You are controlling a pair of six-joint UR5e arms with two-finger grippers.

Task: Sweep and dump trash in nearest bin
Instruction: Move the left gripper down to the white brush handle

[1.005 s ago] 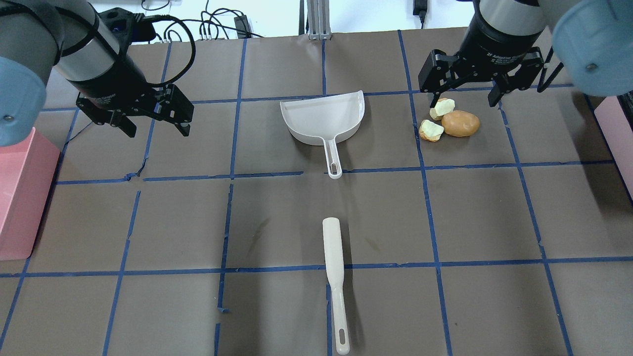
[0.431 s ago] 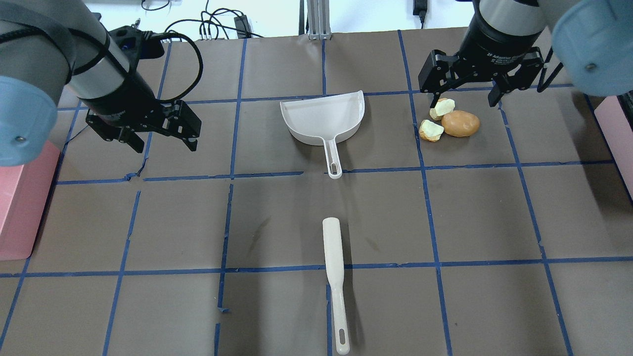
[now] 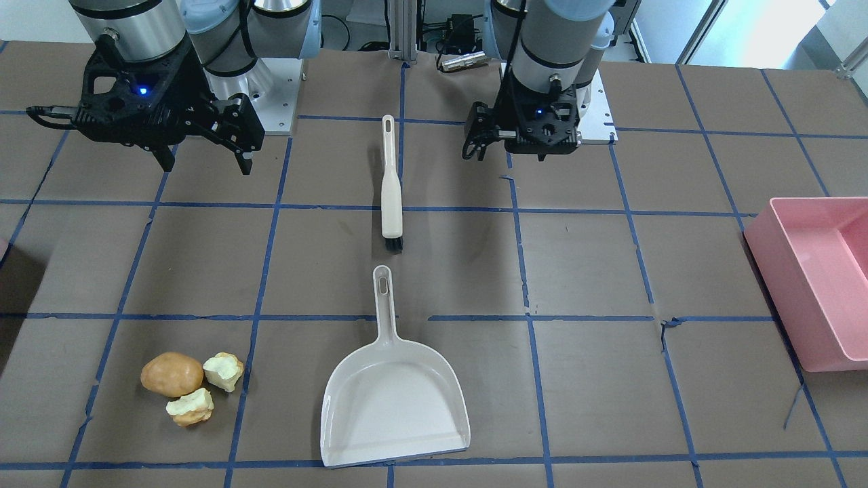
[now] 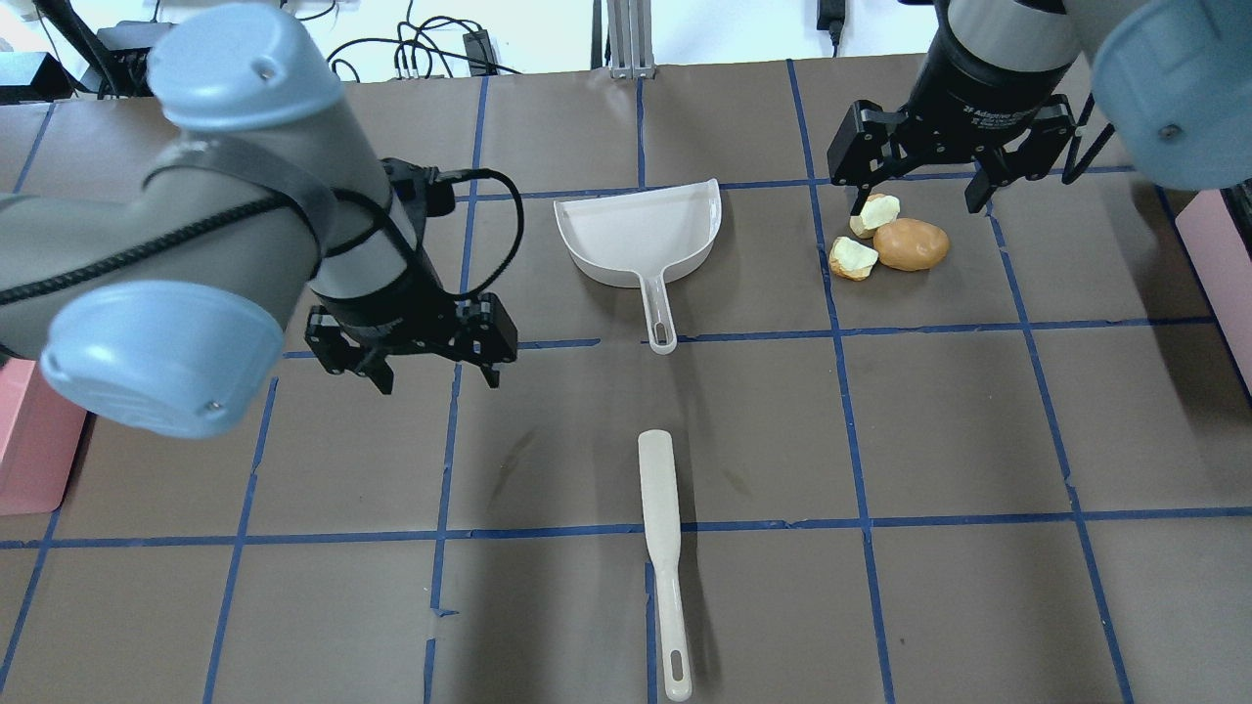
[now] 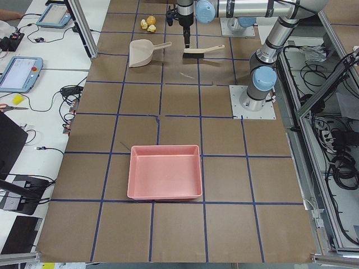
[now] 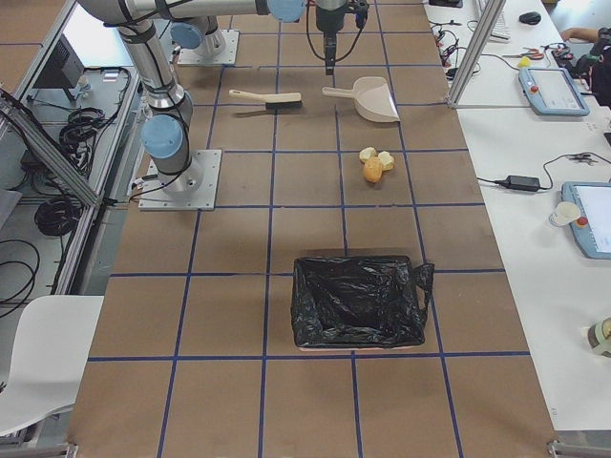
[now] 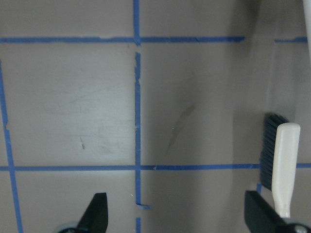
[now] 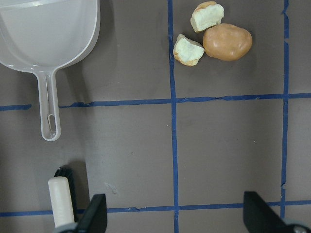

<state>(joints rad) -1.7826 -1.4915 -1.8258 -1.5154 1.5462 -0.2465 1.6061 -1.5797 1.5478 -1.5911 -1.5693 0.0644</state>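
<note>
The trash lies in a cluster at the far right: a brown potato-like lump (image 4: 911,243) (image 3: 171,373) (image 8: 227,41) and two pale apple-core chunks (image 4: 875,213) (image 4: 853,258). My right gripper (image 4: 917,200) (image 3: 205,165) is open and empty, held high above the table on that side. The white dustpan (image 4: 641,232) (image 3: 393,407) lies at the far centre, handle towards me. The white brush (image 4: 660,548) (image 7: 284,165) lies nearer me on the centre line. My left gripper (image 4: 437,376) (image 7: 177,216) is open and empty, above the table to the left of the brush head.
A pink bin (image 3: 814,271) (image 5: 165,171) stands on the table's left part. A bin lined with a black bag (image 6: 358,301) stands on the right side. Blue tape lines grid the brown table (image 4: 959,430).
My left arm has swung from the far left towards the centre and nearer the brush, still open. The right arm, trash, dustpan and brush have not moved.
</note>
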